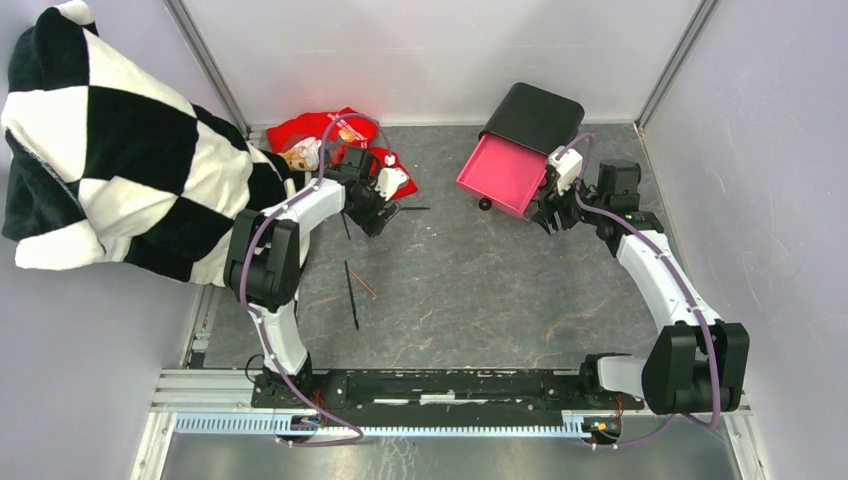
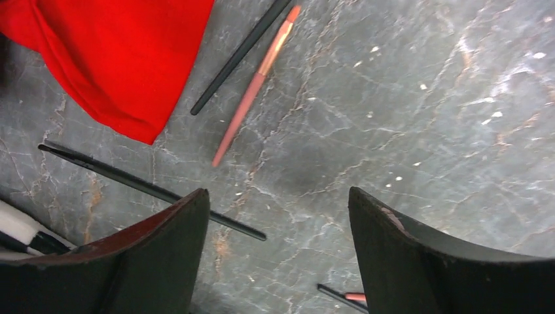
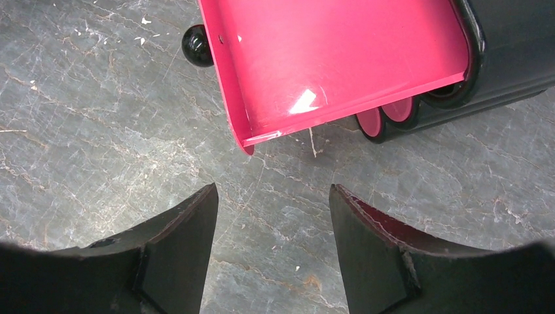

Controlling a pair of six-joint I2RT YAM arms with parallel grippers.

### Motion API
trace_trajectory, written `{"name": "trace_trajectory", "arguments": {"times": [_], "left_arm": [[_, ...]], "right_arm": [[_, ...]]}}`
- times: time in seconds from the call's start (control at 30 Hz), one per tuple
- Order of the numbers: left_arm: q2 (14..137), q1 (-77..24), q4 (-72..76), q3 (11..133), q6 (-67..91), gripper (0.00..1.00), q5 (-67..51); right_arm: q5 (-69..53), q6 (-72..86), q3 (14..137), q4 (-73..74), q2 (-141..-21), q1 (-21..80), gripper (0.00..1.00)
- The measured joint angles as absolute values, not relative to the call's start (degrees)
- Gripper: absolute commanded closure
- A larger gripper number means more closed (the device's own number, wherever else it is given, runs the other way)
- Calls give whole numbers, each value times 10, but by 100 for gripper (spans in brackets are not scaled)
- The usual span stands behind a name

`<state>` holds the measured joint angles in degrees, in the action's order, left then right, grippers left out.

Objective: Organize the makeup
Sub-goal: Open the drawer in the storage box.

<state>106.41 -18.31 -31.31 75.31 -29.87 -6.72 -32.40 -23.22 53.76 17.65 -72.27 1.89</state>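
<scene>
My left gripper (image 1: 383,212) is open and empty, low over the table just in front of the red cloth (image 1: 320,132). In the left wrist view its jaws (image 2: 278,196) stand wide apart. A black pencil (image 2: 150,188) passes under the left finger. Beyond lie another black pencil (image 2: 239,53) and a pink-brown pencil (image 2: 252,91). A peach puff (image 1: 298,155) lies on the cloth. Two more thin pencils (image 1: 352,290) lie nearer the bases. My right gripper (image 1: 547,215) is open and empty in front of the open pink drawer (image 3: 340,59), not touching it.
The black box (image 1: 535,115) stands at the back right, its drawer pulled toward me, with a black knob (image 3: 196,46). A black-and-white checkered blanket (image 1: 110,150) hangs over the left wall. The red cloth's corner (image 2: 124,72) lies beside my left gripper.
</scene>
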Motion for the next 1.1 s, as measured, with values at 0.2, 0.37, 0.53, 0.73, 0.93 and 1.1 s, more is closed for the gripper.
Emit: {"name": "trace_trajectory", "arguments": {"times": [0.2,0.37,0.53,0.73,0.93,1.1], "left_arm": [[1119,-169,-342,804,-332,25,-65],[1156,-163,-359,845,-338,29,-69],[1185,-158,-379,879,-345,38,-82],[1204,-156,-395,899,-355,56,-101],[1204,-156,-403,893,-371,76,-119],[1177,-159,-375,848,-394,89,-136]], "right_arm": [[-324,-235,538,179,-727,19,31],[-324,-237,538,182,-732,19,31],[-324,-239,538,183,-732,19,31],[-324,-239,538,186,-733,19,31],[-324,-239,538,187,-738,19,31],[-324,-239,538,189,-740,19,31]]}}
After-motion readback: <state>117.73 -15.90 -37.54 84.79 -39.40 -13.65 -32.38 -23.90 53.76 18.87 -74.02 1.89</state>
